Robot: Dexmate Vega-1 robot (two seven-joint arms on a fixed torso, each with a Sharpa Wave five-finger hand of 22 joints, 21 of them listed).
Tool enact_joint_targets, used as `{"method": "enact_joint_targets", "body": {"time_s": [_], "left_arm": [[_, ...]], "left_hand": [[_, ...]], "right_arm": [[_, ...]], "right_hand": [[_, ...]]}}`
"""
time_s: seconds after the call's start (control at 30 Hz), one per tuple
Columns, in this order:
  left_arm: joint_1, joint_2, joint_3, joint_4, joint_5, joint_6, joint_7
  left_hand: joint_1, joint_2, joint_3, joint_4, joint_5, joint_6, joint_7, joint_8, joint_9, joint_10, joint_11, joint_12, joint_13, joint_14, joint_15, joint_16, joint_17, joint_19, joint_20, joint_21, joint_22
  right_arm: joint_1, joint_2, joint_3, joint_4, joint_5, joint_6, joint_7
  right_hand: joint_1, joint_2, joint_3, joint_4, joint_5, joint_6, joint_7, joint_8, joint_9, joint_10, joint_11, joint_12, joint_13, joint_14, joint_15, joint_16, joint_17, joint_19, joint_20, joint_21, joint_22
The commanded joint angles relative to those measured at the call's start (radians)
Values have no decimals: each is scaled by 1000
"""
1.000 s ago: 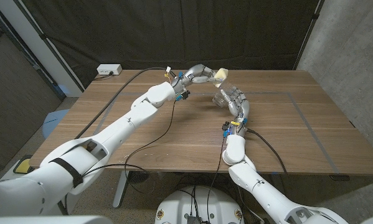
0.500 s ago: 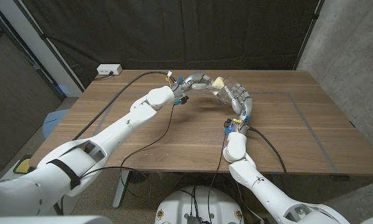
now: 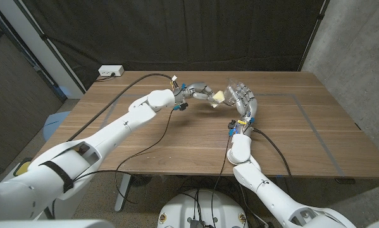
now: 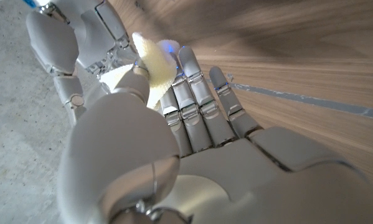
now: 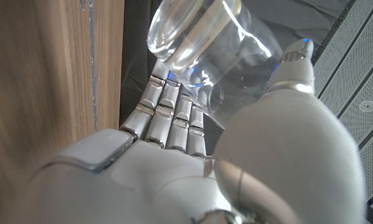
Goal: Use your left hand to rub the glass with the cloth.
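Partly hidden glass (image 5: pixel 205 43) in right hand (image 3: pixel 244 101), cloth (image 3: pixel 218 97) pinched by left hand (image 3: pixel 202 90)

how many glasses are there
1: a clear glass held in the right hand, raised above the table's far middle, beside the left hand holding the cloth.

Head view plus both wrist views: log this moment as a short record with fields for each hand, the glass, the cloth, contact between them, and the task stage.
left hand: pinches the cloth, raised over the table
cloth: pale yellow, bunched at the left hand's fingertips
right hand: holds the glass off the table
glass: clear, empty, tilted in the right hand's grasp
contact: cloth close beside the glass; touching cannot be told
table: wooden, with a white power strip at its far left corner
task stage: cloth being moved away from the glass after rubbing
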Motion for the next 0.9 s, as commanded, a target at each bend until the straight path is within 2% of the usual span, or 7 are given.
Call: {"method": "enact_joint_targets", "body": {"time_s": [0.03,0.27,0.5,0.7,0.9], "left_arm": [[23,115,-11,-158,98,144,-14],[24,189,-14,-246,194,209,-41],[36,241,-22,-323,303,265,-50],[39,272,-9,-385,454,300,-57],[58,279,-17,-421,553,312,-61]], "left_hand": [[28,33,8,1,7,83,60,6,17,0,1,6,6,9,-42,5,4,2,2,13,2],[24,31,8,4,6,81,59,4,17,0,2,6,9,7,-45,3,4,2,0,19,1],[23,33,11,5,6,81,56,2,17,-4,-1,4,13,8,-45,2,6,1,2,25,0],[20,31,12,7,5,82,52,0,15,-1,-7,5,16,8,-47,1,6,1,0,30,-1],[18,30,15,7,5,85,51,-2,12,0,-6,5,19,14,-50,-2,3,2,-3,35,-2]], "right_arm": [[-17,-26,-3,-41,-48,-21,-25],[-19,-61,-14,-76,-132,-67,-68],[-17,-125,-45,-130,-267,-161,-118],[-11,-179,-83,-174,-325,-221,-112],[-6,-208,-112,-207,-360,-269,-113]], "right_hand": [[231,241,42,8,7,156,-147,2,5,120,-111,8,7,112,-263,1,6,-1,-124,10,2],[233,241,43,7,7,158,-146,3,5,123,-113,6,7,116,-264,0,9,-4,-126,16,0],[237,241,44,5,7,162,-148,4,5,125,-113,6,8,118,-264,-1,11,-5,-129,23,-3],[240,241,46,4,7,163,-150,3,4,125,-115,3,8,118,-264,-4,11,-6,-132,29,-4],[243,239,46,2,7,164,-151,3,4,126,-115,3,8,116,-264,-9,8,-7,-133,33,-6]]}}
